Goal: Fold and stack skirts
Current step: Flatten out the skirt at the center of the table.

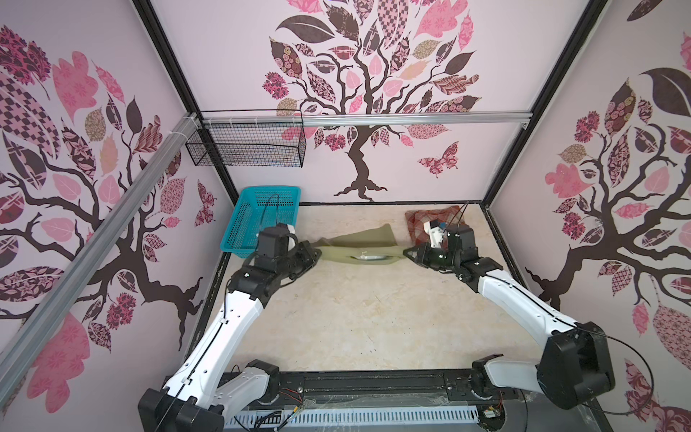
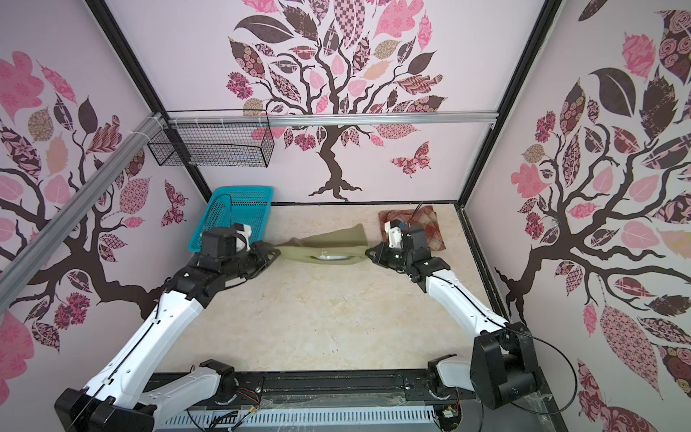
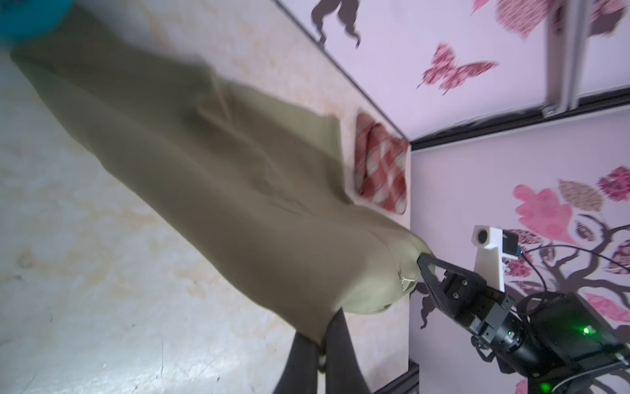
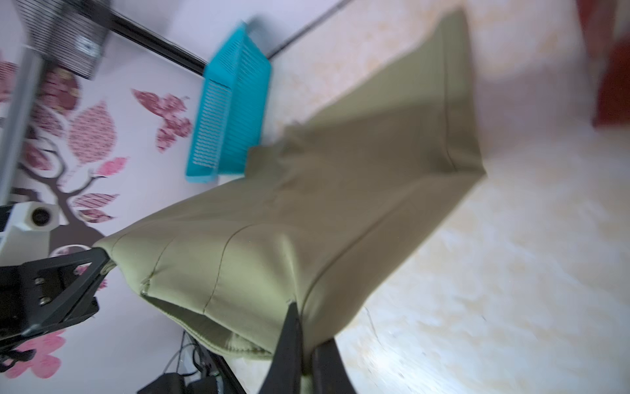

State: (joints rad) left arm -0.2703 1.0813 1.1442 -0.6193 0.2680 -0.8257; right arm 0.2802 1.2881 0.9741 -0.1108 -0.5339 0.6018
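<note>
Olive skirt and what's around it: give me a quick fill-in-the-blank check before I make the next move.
The olive skirt is stretched between the left hand and right hand; its open edge shows a pale ___.
The plaid skirt lies folded beyond the ___ hand.
The turquoise basket stands beside the ___ hand.
Missing: lining; right; left.

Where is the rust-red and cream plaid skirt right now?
In both top views the plaid skirt lies at the far right corner of the table, just right of the olive-green cloth skirt.
</note>
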